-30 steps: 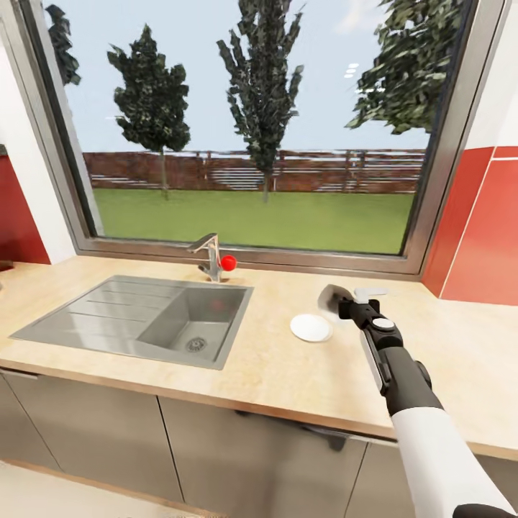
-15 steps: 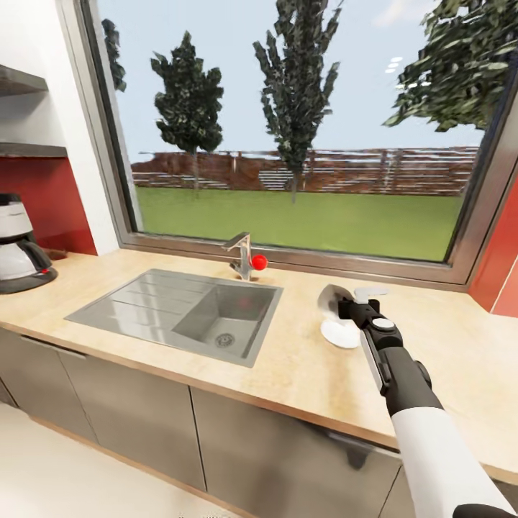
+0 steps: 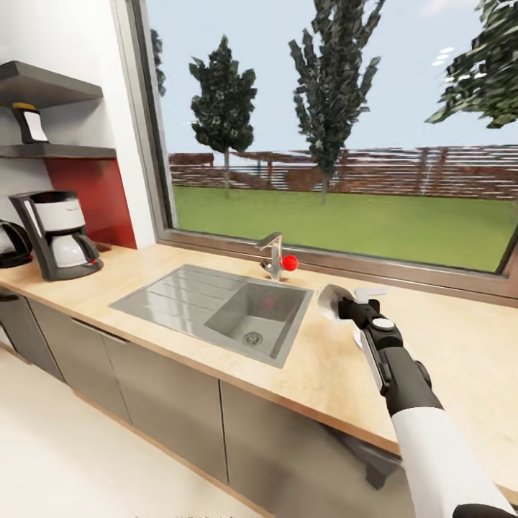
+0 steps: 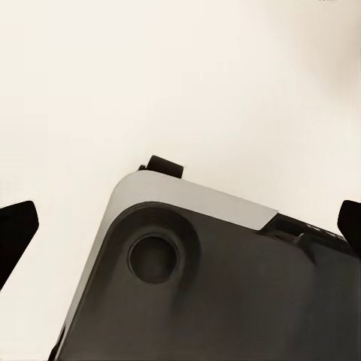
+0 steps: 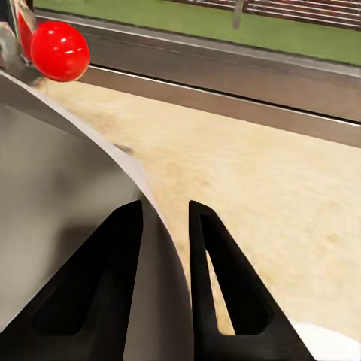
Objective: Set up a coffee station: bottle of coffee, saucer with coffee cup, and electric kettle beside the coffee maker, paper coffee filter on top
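Kitchen view has swung left so the black-and-white coffee maker (image 3: 57,234) shows on the beige desk (image 3: 338,374), and the right pincer (image 3: 344,302) stays clenched on the shiny grey saucer (image 3: 329,301), probably heading there.

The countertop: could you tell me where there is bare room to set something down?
Bare countertop lies between the coffee maker and the sink, and a wide stretch to the right of the right hand, along the window. It is crowded at the far left, where the kettle adjoins the coffee maker.
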Controlling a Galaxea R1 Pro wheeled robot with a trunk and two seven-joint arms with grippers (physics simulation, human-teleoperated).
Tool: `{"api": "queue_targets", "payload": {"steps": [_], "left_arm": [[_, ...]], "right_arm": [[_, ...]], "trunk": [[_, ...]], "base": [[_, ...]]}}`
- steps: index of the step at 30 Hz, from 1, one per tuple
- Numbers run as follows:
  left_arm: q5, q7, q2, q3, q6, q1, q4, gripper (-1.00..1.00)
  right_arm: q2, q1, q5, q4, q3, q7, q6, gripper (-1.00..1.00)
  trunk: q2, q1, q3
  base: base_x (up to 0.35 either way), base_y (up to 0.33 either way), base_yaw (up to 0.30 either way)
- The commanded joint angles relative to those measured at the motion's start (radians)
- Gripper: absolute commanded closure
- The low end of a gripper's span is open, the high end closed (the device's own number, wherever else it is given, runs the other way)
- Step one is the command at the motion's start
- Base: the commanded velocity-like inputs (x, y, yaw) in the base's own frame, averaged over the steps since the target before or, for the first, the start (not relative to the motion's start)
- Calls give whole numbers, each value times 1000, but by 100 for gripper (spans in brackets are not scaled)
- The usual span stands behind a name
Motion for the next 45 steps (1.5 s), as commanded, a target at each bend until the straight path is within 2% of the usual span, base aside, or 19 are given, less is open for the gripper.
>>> {"api": "queue_targets", "payload": {"steps": [1, 17, 32, 38, 45], "left_arm": [[10, -1, 0, -2, -1, 0, -2, -100], [10, -1, 0, -2, -1, 0, -2, -100], [10, -1, 0, -3, -1, 0, -2, -100], [10, -1, -1, -3, 0, 0, -2, -100], [10, 0, -3, -4, 3, 0, -2, -100]], "right_arm": [[0, 0, 7, -1, 0, 1, 6, 100], [1, 0, 7, -1, 0, 1, 6, 100], [3, 0, 7, 0, 1, 1, 6, 100], [3, 0, 7, 0, 3, 1, 8, 100], [3, 0, 7, 0, 2, 1, 8, 100]], "trunk": [[-1, 0, -1], [-1, 0, -1], [-1, 0, -1], [-1, 0, -1], [48, -27, 21]], "base": [[0, 0, 271], [0, 9, 271], [9, 278, 68], [42, 122, 225], [6, 16, 230]]}}
